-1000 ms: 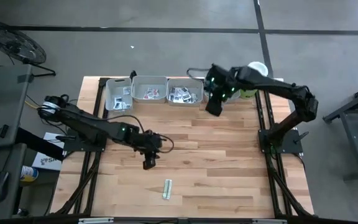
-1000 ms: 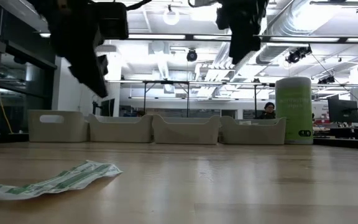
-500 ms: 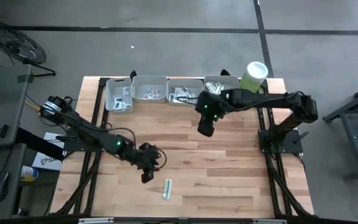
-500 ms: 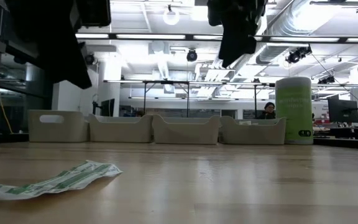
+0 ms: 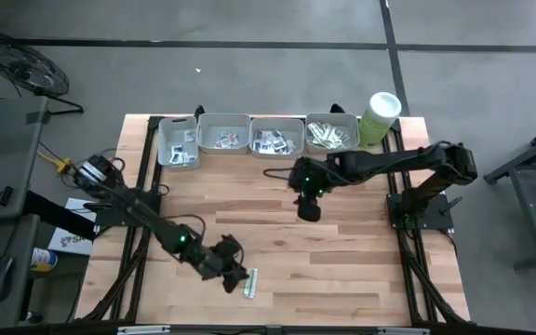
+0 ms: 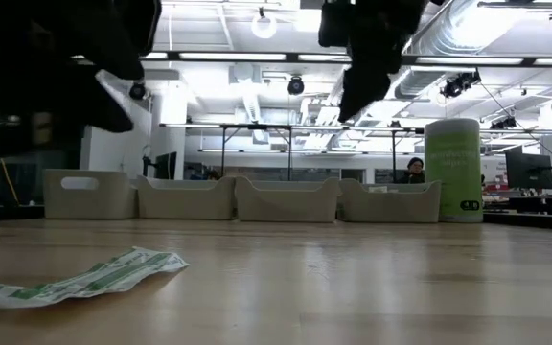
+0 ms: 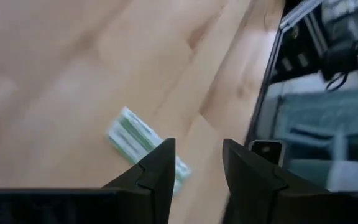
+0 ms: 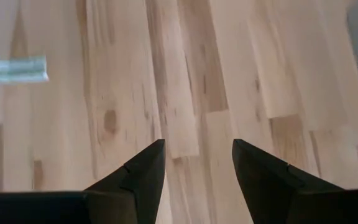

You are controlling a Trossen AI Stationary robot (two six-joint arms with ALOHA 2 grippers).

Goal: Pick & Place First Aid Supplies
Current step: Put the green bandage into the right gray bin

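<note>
One pale green-white strip sachet [image 5: 251, 282] lies flat on the wooden table near its front edge; it also shows in the low view [image 6: 84, 278] and the left wrist view [image 7: 135, 138]. My left gripper [image 5: 234, 276] hovers just left of the sachet, open [image 7: 197, 163], with nothing between its fingers. My right gripper [image 5: 307, 210] hangs open over the table's middle [image 8: 197, 165], well clear of the sachet [image 8: 18, 70]. More first aid supplies lie in the grey trays at the far edge.
A row of grey trays [image 5: 223, 135] [image 5: 277, 138] [image 5: 331, 133] holding sachets lines the far edge, with a further tray [image 5: 177, 145] at its left end. A tall pale green tub [image 5: 380, 115] stands at the row's right end. Bare wood lies between the trays and the sachet.
My left gripper has gone toward the near edge and a little right, sinking and rolling, and now sits beside the strip sachet. My right gripper has come away from the trays toward the table's middle and sunk. The sachet has not moved.
</note>
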